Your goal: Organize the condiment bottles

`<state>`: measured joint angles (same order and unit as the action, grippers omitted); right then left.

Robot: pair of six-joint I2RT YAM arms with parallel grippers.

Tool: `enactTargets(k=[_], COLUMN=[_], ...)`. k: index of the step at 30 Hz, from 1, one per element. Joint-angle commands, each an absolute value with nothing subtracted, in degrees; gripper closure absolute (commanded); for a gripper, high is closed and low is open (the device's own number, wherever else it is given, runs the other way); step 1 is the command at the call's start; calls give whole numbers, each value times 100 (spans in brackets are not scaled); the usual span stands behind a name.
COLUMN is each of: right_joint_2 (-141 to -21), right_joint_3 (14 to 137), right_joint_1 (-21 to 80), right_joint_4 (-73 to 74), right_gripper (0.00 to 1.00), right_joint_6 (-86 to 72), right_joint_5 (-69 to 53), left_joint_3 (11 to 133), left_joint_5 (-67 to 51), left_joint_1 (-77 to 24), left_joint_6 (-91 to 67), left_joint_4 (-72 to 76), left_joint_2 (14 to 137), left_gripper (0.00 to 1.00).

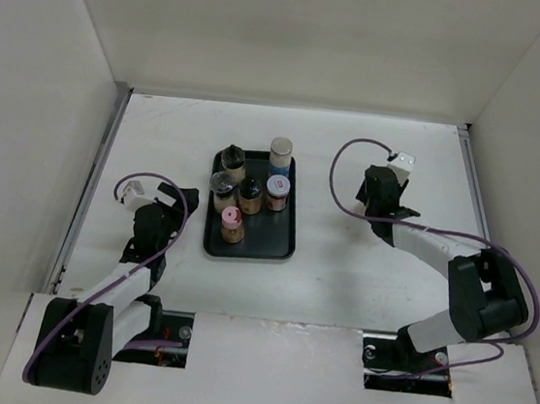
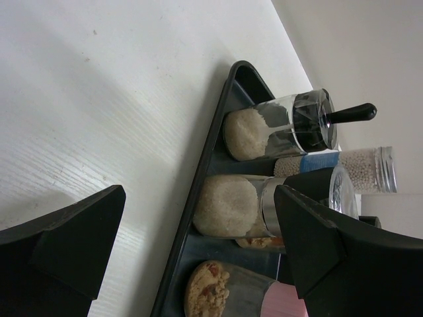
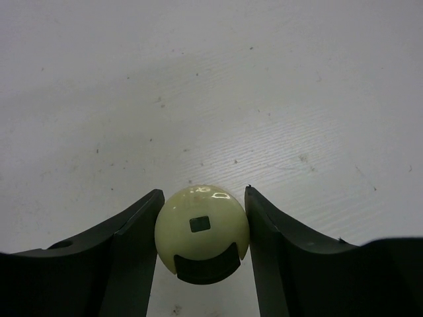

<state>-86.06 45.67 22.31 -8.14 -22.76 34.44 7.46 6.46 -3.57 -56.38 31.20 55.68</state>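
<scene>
The left gripper [image 2: 198, 198] hung spread wide beside the black tray [image 1: 272, 236], where six condiment bottles [image 1: 249, 195] stood. Farther out, the right gripper [image 3: 203, 193] pinched a yellow-green-capped bottle [image 3: 202, 231] above the table [image 3: 198, 79]. The bottle would best travel upright to the tray's free near-right corner, clear of neighbours.

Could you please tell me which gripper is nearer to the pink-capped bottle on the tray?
Left. The left gripper is open just left of the tray, near the pink-capped bottle; the right gripper is well beyond the tray's right side, gripping a yellow-green cap.
</scene>
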Motion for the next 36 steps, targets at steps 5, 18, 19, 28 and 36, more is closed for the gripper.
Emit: enactTargets(k=[5, 18, 19, 28, 36], right_joint_2=[-7946, -8146, -8313, -9403, -9712], right_joint_3=[4614, 5088, 5211, 5774, 5862], right_joint_1=[3175, 5646, 5716, 5963, 6042], right_joint_4=[-968, -1362, -1371, -1696, -1679], right_gripper=[57, 56, 56, 52, 38], right_joint_6=[-2242, -2153, -2127, -1837, -1819], right_joint_5=[3691, 3165, 3112, 3085, 3050], left_joint_3=[791, 809, 800, 861, 1037], left_joint_5=[703, 756, 808, 914, 818], left_joint_1=[-365, -382, -373, -286, -268], left_joint_6=[-5590, -5572, -5564, -5449, -5379], left_joint_4=[3340, 3305, 3305, 2927, 2777], left_joint_2=[5449, 5476, 5441, 5282, 5501], left_gripper=[0, 0, 0, 0, 0])
